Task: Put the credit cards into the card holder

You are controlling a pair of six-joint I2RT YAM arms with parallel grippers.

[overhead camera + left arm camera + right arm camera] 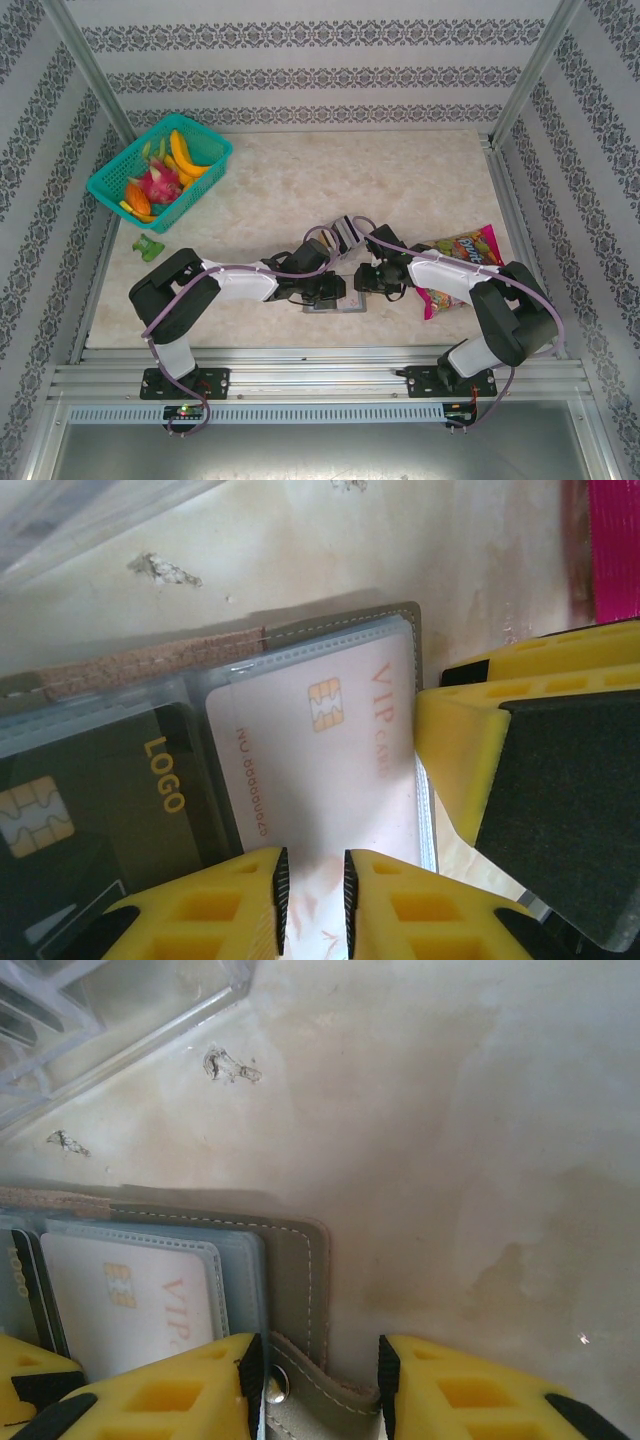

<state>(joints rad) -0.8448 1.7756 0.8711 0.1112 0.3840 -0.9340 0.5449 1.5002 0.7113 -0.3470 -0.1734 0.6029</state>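
Teal plastic fruit basket (200, 185) sits far left on the pale marbled table (400, 180). At centre front, the left gripper (313, 880) stands over a pale pink VIP card (320, 750), jaws narrow. Whether they pinch the card cannot be told. This card and a black LOGO card (110, 800) lie in clear sleeves of the flat grey-green stitched card holder (300, 1270). The right gripper (320, 1372) stands open around the holder's snap tab. Colourful candy bag (462, 250) lies right.
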